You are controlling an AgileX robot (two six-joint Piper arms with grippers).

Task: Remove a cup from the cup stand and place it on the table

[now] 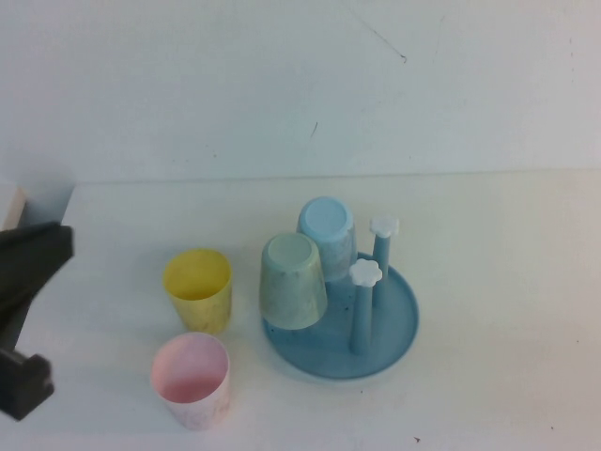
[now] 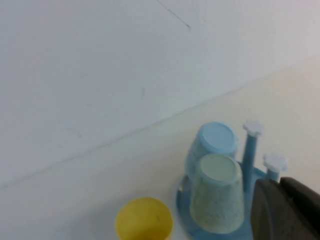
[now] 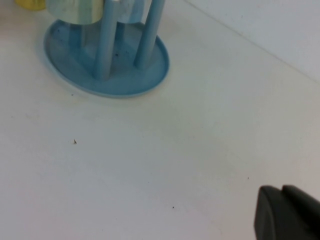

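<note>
The pale pink speckled cup [image 1: 192,381] stands upright on the white table [image 1: 507,376], mouth up, to the front left of the cup stand [image 1: 396,324]. The round blue stand carries a mint-green tumbler [image 1: 293,282] and a light blue tumbler [image 1: 328,233], both upside down on pegs. Two bare pegs with white flower knobs [image 1: 365,273] rise on its right side. My left gripper [image 2: 281,183] is shut and empty, drawn back at the table's left edge, well clear of the cups. My right gripper [image 3: 282,190] is shut and empty above bare table, right of the stand [image 3: 150,70].
A yellow tumbler [image 1: 198,287] stands upright on the table behind the pink cup, left of the stand. A white wall [image 1: 300,85] closes the back of the table. The left arm's dark body [image 1: 23,310] fills the left edge of the high view.
</note>
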